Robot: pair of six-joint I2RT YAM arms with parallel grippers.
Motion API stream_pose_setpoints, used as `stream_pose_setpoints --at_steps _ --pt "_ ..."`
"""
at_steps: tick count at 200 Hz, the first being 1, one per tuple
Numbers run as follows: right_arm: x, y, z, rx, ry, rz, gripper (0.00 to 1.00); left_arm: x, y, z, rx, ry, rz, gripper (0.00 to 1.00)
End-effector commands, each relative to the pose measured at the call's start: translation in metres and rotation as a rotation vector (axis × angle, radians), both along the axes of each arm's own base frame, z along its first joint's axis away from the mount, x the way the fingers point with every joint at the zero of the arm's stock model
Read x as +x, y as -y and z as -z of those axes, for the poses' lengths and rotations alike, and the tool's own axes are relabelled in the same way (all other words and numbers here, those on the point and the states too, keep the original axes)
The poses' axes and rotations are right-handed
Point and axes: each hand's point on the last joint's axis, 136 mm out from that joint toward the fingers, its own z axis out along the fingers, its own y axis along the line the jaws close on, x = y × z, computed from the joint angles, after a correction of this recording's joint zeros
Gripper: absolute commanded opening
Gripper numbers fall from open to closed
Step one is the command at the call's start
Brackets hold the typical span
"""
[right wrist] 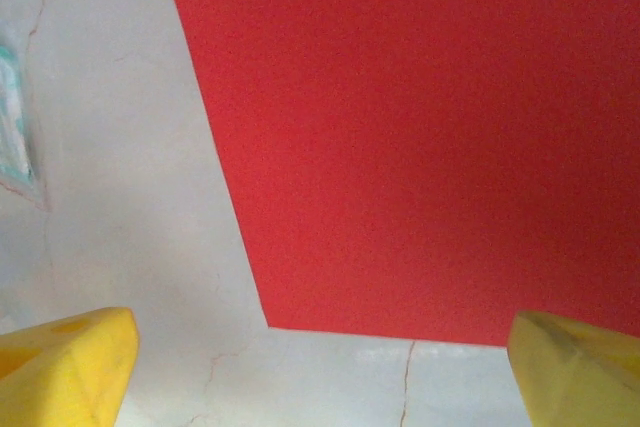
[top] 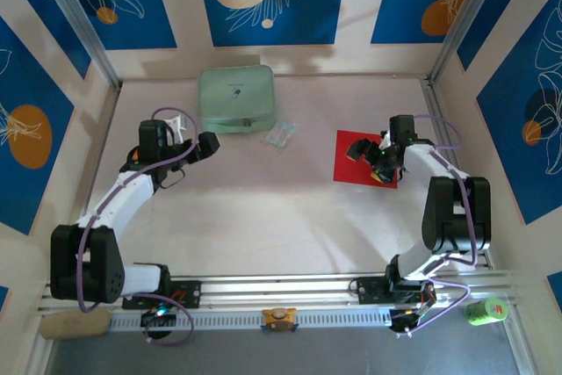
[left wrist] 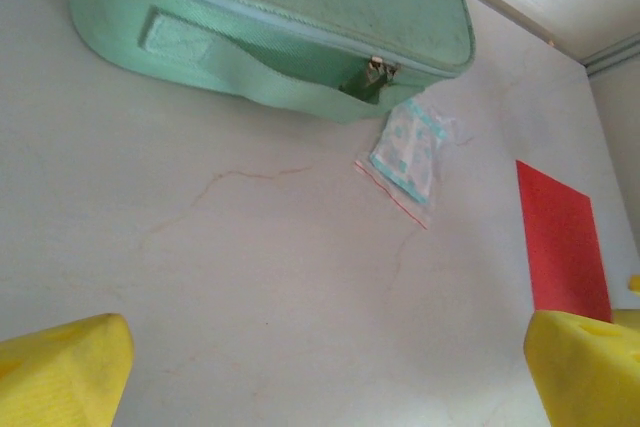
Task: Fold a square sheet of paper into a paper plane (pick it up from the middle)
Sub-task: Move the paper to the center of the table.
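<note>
Two tools, both with their yellow fingers spread wide apart and nothing between them. The right tool (top: 371,161) sits over the red sheet (top: 351,170), which lies flat and unfolded on the right half of the counter (top: 281,217). From the right wrist, the right tool (right wrist: 320,352) has one finger (right wrist: 65,372) over bare counter and the other (right wrist: 580,372) at the sheet's edge. The sheet (right wrist: 420,147) takes up most of the ground ahead, and one of its corners lies between the fingers. Whether the fingers touch the paper cannot be told.

The left tool (top: 207,145) hangs over bare counter on the left half, well apart from the sheet. From the left wrist, the left tool (left wrist: 320,372) frames plain counter with faint hairline cracks. Beyond it, a clear packet (left wrist: 407,157) lies just beside the front edge of the green pouch (left wrist: 280,7), near its zip pull. A strip of the sheet (left wrist: 560,247) shows at the right.

From above, the pouch (top: 234,98) rests at the far side of the counter, and the packet (top: 280,135) lies between it and the sheet.
</note>
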Motion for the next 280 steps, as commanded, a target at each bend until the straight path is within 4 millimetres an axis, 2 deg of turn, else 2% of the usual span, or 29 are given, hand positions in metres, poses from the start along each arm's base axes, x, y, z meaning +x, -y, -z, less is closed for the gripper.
stream_pose_setpoints --at_steps 1,41,76,110,132,151,181,209,240,257,280 --pt "0.014 -0.002 0.003 0.032 -0.013 -0.023 0.92 -0.014 0.007 -0.004 -0.075 -0.021 0.015 1.0" --pt "0.036 -0.001 0.012 0.03 -0.036 -0.048 0.9 -0.027 0.016 0.0 -0.104 -0.04 0.044 1.0" --pt "0.037 0.002 0.036 0.015 -0.115 -0.04 0.9 -0.032 0.022 0.006 -0.113 -0.06 0.047 1.0" --pt "0.033 0.0 0.045 -0.004 -0.146 -0.021 0.88 -0.038 0.027 0.009 -0.111 -0.071 0.043 1.0" --pt "0.024 -0.012 0.046 0.02 -0.171 -0.029 0.88 -0.044 0.032 0.01 -0.118 -0.074 0.051 1.0" --pt "0.013 -0.03 0.046 0.06 -0.196 -0.057 0.88 -0.048 0.035 0.01 -0.146 -0.074 0.052 1.0" --pt "-0.013 -0.054 0.043 0.027 -0.24 -0.081 0.88 -0.051 0.033 0.007 -0.105 -0.044 0.077 1.0" --pt "-0.039 -0.08 0.046 0.025 -0.27 -0.076 0.88 -0.053 0.033 0.014 -0.061 -0.054 0.111 1.0" --pt "-0.067 -0.126 0.048 0.038 -0.266 -0.122 0.88 -0.059 0.036 0.02 -0.057 -0.066 0.146 1.0" --pt "-0.073 -0.133 0.039 0.004 -0.233 -0.137 0.88 -0.061 0.037 0.021 -0.053 -0.068 0.161 1.0" --pt "-0.07 -0.122 0.025 -0.001 -0.176 -0.125 0.89 -0.06 0.041 0.021 -0.083 -0.069 0.174 1.0"
